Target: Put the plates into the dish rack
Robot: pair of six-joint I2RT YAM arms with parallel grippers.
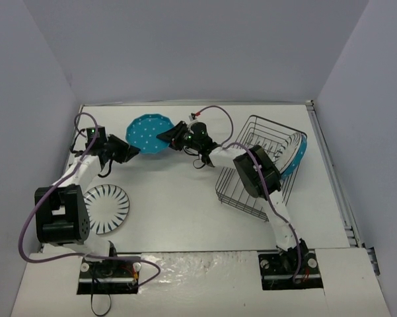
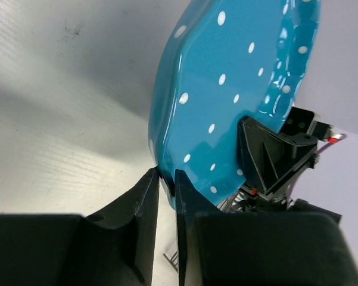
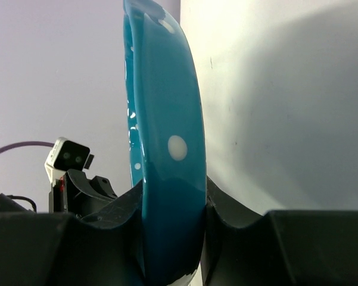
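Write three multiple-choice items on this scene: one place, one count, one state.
1. Where does the loose striped plate lie?
A. flat on the table by the left arm
B. at the far right corner
C. held in the air

2. How many plates stand in the dish rack?
A. none
B. two
C. four

3. What are the right jaws doing?
A. hanging open
B. clamping the dotted teal plate
C. gripping a rack wire

Key: 1 A, the top view shows it flat beside the left arm. 2 B, a white plate and a teal one sit at its right end. 3 B, the right wrist view shows the rim pinched between them.
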